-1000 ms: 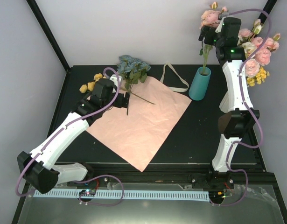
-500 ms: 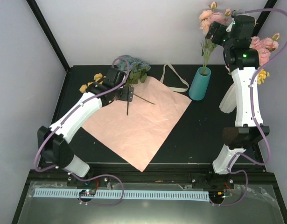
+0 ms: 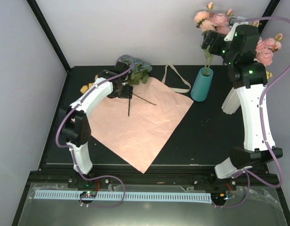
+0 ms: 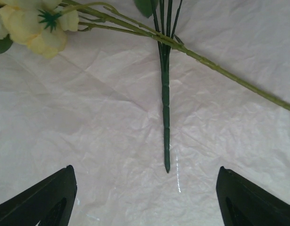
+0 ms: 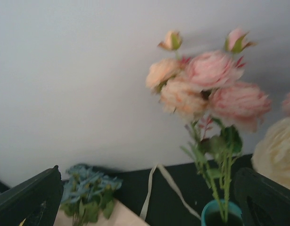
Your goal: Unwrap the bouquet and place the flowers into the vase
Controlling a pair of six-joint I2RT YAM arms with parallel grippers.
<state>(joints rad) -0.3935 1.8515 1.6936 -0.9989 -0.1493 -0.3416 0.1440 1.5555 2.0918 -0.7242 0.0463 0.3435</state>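
Since the flowers point(image 3: 139, 74) lying on the pink paper point(image 4: 88, 122) look light and wiry, I'd say the left hand point(image 4: 144, 186), spread empty above them, should pinch the bound stem point(image 4: 166, 122), not the blooms point(image 4: 36, 28).

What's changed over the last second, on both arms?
The left gripper came down over the pink paper and now straddles the dark green stem, jaws open, nothing held. The right gripper backed slightly away from the pink roses in the teal vase, jaws open. Paper, ribbon, vase and stems stayed put.
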